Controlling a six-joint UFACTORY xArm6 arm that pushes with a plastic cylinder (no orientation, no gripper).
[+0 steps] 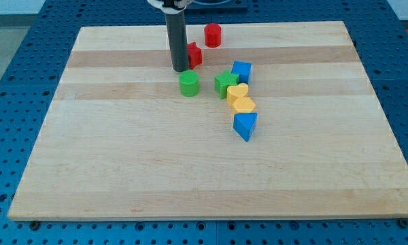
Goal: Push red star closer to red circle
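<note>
The red star lies near the view's top centre, partly hidden behind my rod. The red circle, a short cylinder, stands a little up and to the right of it, apart from it. My tip rests on the board at the star's lower left edge, touching or almost touching it. The rod rises straight up out of the view's top.
Below the star are a green cylinder, a green star, a blue cube, a yellow heart, a yellow hexagon-like block and a blue triangle. The wooden board lies on a blue perforated table.
</note>
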